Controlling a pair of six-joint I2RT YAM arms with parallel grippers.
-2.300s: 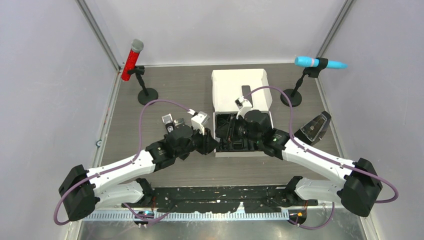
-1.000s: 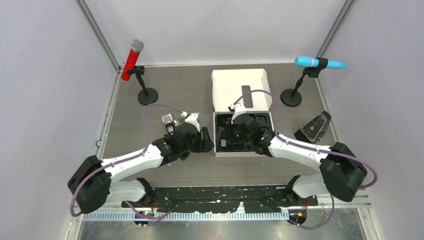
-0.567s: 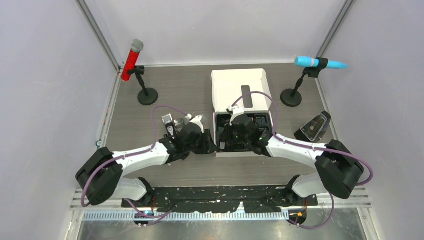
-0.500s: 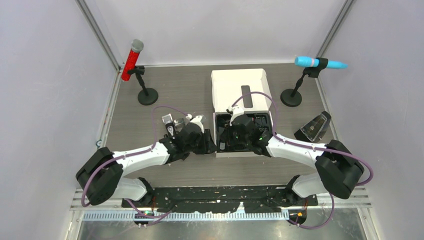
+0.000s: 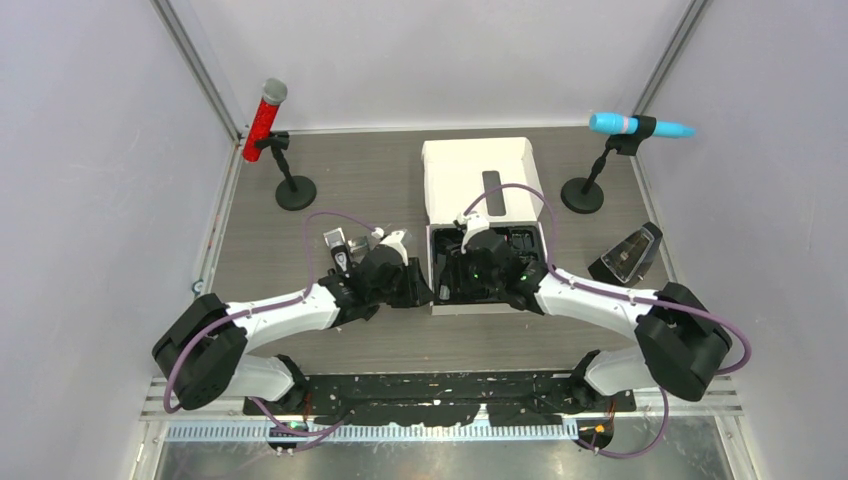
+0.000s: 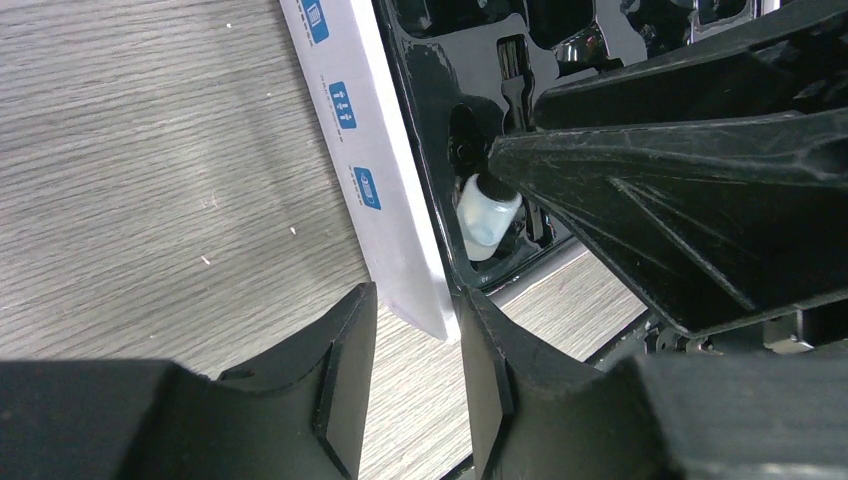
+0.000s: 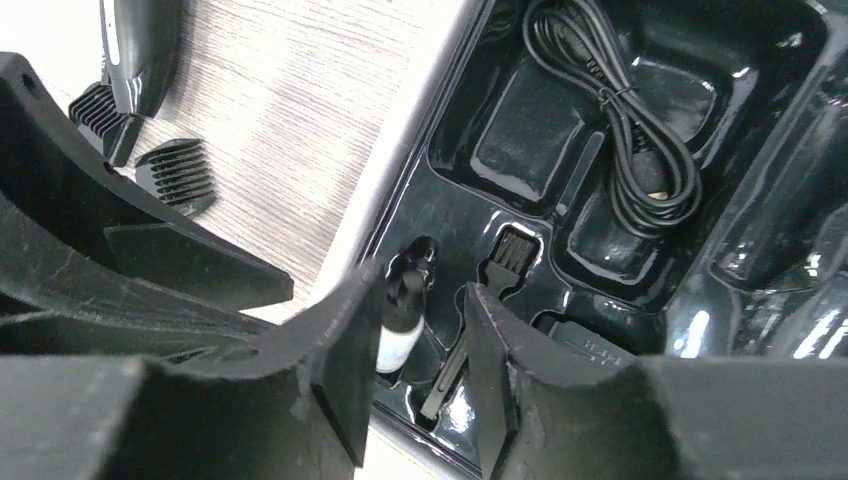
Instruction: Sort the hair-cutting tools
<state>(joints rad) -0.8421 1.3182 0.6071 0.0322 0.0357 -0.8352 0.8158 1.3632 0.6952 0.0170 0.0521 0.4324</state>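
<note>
My left claw (image 6: 415,300), half open, straddles the white box's wall (image 6: 345,140), probably steadying it; my right claw (image 7: 422,300) gapes around the small bottle (image 7: 392,350), ungripped.

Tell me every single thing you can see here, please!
red microphone: one, red, on a stand, far left
blue microphone: one, blue, on a stand, far right
box: one, white, lid open, mid-table
tray: one, glossy black, inside the box
cable: one, black, coiled in a tray pocket
brush: one, black, in a tray slot
bottle: one, whitish, black cap, tray slot beside the brush
hair clipper: one, black and silver, left of the box
comb attachments: two, black, beside the clipper
wedge-shaped object: one, dark, right of the box
table: one, grey wood grain
left end effector: one, black, jaws apart at the box's near left corner
right end effector: one, black, jaws apart over the bottle
</note>
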